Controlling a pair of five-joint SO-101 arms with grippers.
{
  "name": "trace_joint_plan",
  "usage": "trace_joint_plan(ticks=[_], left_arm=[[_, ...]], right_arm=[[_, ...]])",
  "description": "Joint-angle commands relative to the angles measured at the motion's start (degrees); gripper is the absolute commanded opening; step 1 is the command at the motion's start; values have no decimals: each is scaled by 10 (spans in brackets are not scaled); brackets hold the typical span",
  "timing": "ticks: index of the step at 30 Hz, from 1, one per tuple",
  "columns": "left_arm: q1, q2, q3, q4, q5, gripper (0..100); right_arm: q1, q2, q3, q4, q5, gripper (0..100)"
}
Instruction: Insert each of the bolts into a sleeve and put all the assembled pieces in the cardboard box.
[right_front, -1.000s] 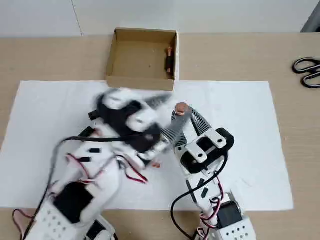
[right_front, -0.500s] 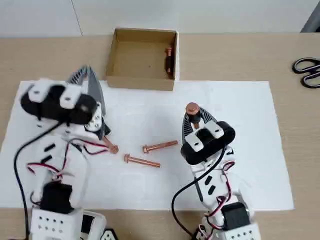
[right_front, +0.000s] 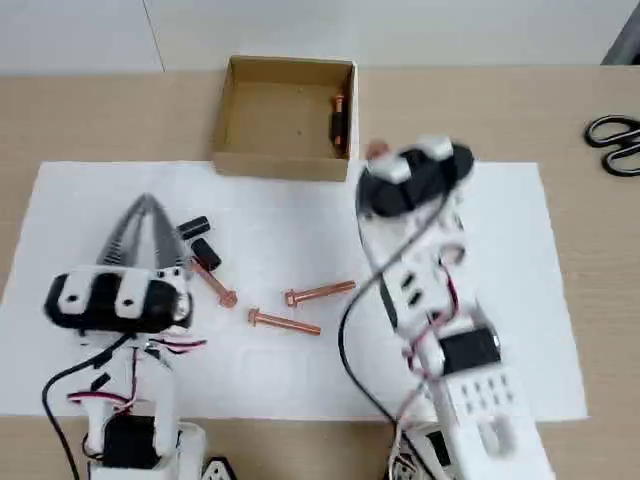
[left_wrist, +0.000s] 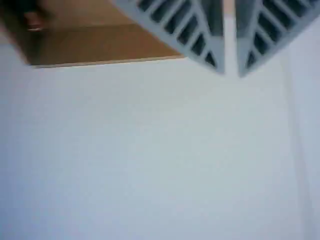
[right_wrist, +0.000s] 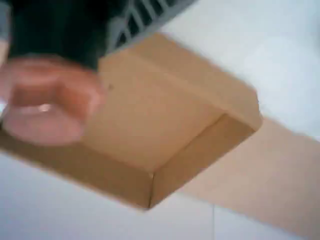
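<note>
The cardboard box (right_front: 285, 160) stands at the back of the table with one assembled piece (right_front: 340, 120) along its right wall. My right gripper (right_front: 380, 165) hovers just off the box's near right corner, shut on a black sleeve with a copper bolt (right_wrist: 45, 102) through it. The box (right_wrist: 165, 125) lies open below it. Three loose bolts (right_front: 320, 292) (right_front: 283, 321) (right_front: 212, 281) and three black sleeves (right_front: 193, 227) (right_front: 206, 252) lie on the white sheet. My left gripper (right_front: 148, 205) (left_wrist: 230, 70) is shut and holds nothing, above the sheet left of the sleeves.
A white paper sheet (right_front: 500, 300) covers the middle of the wooden table. Scissors (right_front: 615, 140) lie at the far right edge. The right arm's body stretches across the sheet's right half.
The right arm has carried its bolt and sleeve from mid-sheet up to the box's corner. The left arm has swung left and drawn back, uncovering the loose bolts and sleeves.
</note>
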Motion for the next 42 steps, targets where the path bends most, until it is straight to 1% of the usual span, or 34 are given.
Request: trace_joint_plan(ticks=[1,4,9,14,17,24,33,36,38,40,42], left_arm=[[-77,-10,0,-39,3,5],[-121,-10,0,-57,3,5],[-158,-10,1,-40,3,5],[-170,-10,1,-16,2,5],[-178,-10,1,-17,2,5],[-187,-10,1,-17,2,5],[-187,-10,1,-17,3,5],[-185,-10,13,-17,3,5],[-187,-10,25,-17,3,5],[-187,-10,32,-17,3,5],[-186,-10,33,-17,3,5]], right_arm=[[0,155,-127,-57,-6,4],[0,278,-231,-87,-6,4],[-7,477,-443,-100,-4,4],[-12,674,-651,-101,-4,4],[-17,782,-764,-95,-4,4],[-29,986,-966,-48,-6,4],[-37,1176,-1158,-48,-6,5],[-38,1213,-1204,-47,-4,8],[-37,1227,-1224,-27,-3,9],[-35,1234,-1233,20,5,42],[-32,1236,-1233,61,9,124]])
